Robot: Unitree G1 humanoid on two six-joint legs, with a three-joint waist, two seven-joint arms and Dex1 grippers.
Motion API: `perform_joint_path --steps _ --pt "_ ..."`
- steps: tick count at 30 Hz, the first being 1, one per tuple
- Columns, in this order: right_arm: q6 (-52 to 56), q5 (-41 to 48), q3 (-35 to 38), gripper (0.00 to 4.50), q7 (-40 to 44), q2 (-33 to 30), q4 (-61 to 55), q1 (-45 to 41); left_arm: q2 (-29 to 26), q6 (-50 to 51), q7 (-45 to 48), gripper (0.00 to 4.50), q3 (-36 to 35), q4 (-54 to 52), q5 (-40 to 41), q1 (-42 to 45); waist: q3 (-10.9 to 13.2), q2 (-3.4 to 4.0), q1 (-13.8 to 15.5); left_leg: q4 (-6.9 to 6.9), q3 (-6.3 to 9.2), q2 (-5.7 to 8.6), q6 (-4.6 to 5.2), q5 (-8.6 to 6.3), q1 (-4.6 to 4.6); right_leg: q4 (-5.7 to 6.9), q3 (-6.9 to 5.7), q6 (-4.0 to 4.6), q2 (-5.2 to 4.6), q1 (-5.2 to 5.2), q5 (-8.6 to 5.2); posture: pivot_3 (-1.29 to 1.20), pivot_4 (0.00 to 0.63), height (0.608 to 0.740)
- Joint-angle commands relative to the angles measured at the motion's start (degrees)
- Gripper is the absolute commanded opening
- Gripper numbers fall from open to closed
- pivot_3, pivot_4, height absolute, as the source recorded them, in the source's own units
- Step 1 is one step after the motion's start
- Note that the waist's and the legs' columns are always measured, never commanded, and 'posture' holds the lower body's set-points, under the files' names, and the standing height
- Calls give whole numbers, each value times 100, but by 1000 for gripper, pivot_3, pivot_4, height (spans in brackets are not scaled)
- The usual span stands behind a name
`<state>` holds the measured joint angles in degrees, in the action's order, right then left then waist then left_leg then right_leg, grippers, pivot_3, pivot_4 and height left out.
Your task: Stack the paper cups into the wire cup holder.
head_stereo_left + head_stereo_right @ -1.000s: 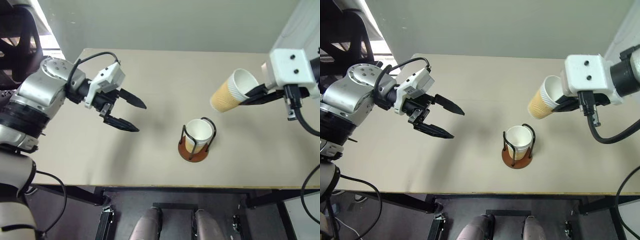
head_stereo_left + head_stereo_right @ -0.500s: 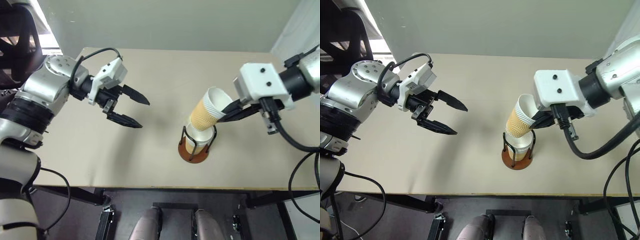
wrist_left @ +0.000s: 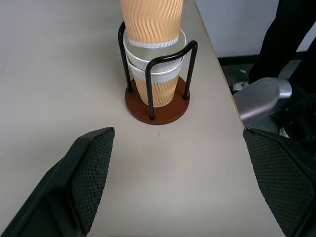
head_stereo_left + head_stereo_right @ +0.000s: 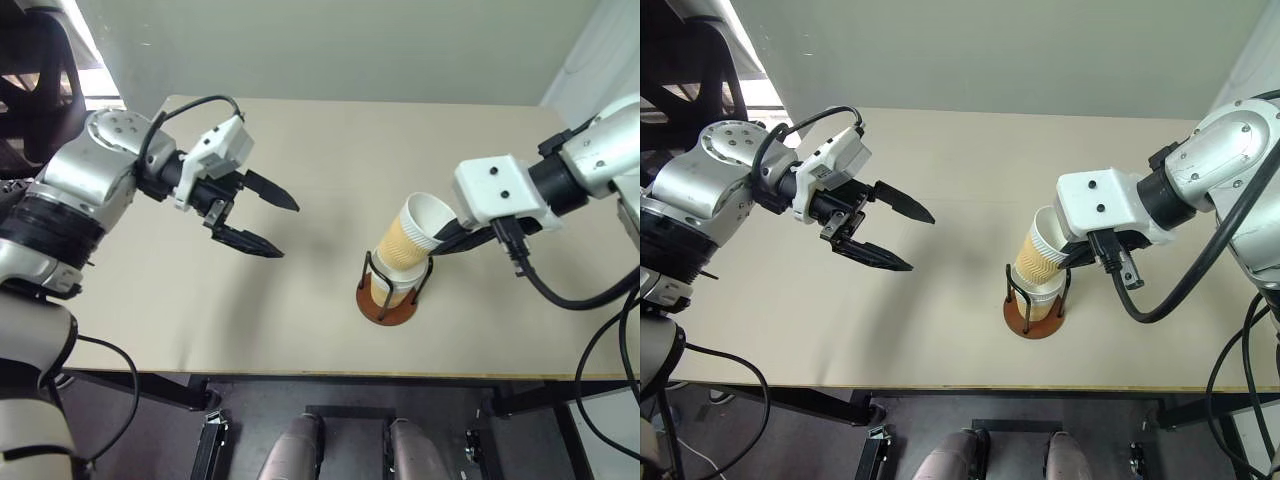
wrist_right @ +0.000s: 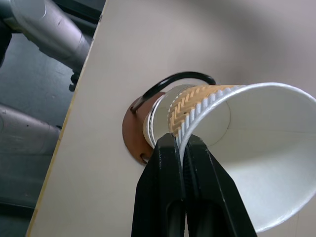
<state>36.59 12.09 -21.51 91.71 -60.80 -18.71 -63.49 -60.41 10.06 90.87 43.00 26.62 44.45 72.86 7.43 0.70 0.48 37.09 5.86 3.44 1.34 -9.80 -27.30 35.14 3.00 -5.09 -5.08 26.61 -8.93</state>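
The wire cup holder stands near the table's front edge, with two nested paper cups inside its black loops. A third paper cup leans to the right above them, its bottom end inside the top nested cup. My right gripper is shut on this cup's rim, one finger inside and one outside. My left gripper hangs open and empty over the table, well to the left of the holder and pointing at it.
The beige table spreads wide around the holder, and its front edge runs a short way in front of the base. A black chair stands off the table's far left corner. A black cable loops from my right wrist.
My right gripper carried the cup down and to the left, from high at the right of the holder to its bottom entering the nested cups. The left gripper stayed nearly still.
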Motion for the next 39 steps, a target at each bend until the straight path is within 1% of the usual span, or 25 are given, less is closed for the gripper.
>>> perform_joint_path --steps 1,12,18,21,24,26,29,33,34,36,39 --pt "-108 -51 40 24 70 2 -60 -21 -115 58 163 4500 -274 -127 132 57 0 0 0 0 0 0 0 0 0 0 0 0 0 0 0 0 150 740" --pt "-193 -95 -68 24 78 -16 -331 293 -136 140 163 4500 -341 -194 137 21 0 0 -3 1 -1 0 0 2 2 3 0 1 0 -1 1 0 150 740" --pt "-251 -317 -143 24 -70 155 -310 343 -124 204 163 4500 -372 -252 138 2 0 0 -6 1 -1 -1 6 4 4 9 0 3 0 -1 3 0 150 740" --pt "164 -147 -26 24 -226 410 -312 221 -121 215 163 4500 -391 -272 129 -24 0 -1 -14 1 -1 -1 8 4 8 13 0 5 0 -2 4 0 150 740" --pt "466 -52 79 619 -325 540 -289 115 -136 212 163 4500 -408 -292 131 -50 0 -1 -18 1 -2 -1 11 6 11 21 0 6 1 -2 5 0 150 740" --pt "703 81 201 1236 -406 598 -260 44 -126 218 163 4500 -418 -276 120 -48 0 -1 -18 1 0 -1 12 8 13 24 0 7 1 -2 6 0 150 740" --pt "1034 259 309 2375 -552 658 -286 -32 -142 214 163 4500 -432 -282 110 -70 0 -1 -17 1 0 0 12 9 14 25 0 10 2 -3 8 0 150 740" --pt "1596 580 629 3737 -867 764 -229 -125 -111 233 163 4500 -488 -240 76 -68 -1 -1 -17 1 -1 -1 10 10 17 26 1 14 4 -3 10 0 150 740" --pt "1802 722 849 3737 -1012 828 -165 -158 -75 271 163 4500 -552 -188 49 -74 0 -1 -17 0 0 -1 10 10 17 27 2 14 3 -3 10 0 150 740" --pt "2375 918 1546 3737 -1673 1114 195 -186 136 478 163 4500 -924 69 -70 -117 -1 -1 -16 -1 -1 -1 8 12 18 29 1 14 5 -2 10 0 150 740" --pt "2761 1049 2319 3737 -2442 1373 544 8 396 840 65 4500 -1442 365 -385 -202 -3 -5 3 -3 0 0 10 17 24 32 3 20 4 -5 13 0 150 740"
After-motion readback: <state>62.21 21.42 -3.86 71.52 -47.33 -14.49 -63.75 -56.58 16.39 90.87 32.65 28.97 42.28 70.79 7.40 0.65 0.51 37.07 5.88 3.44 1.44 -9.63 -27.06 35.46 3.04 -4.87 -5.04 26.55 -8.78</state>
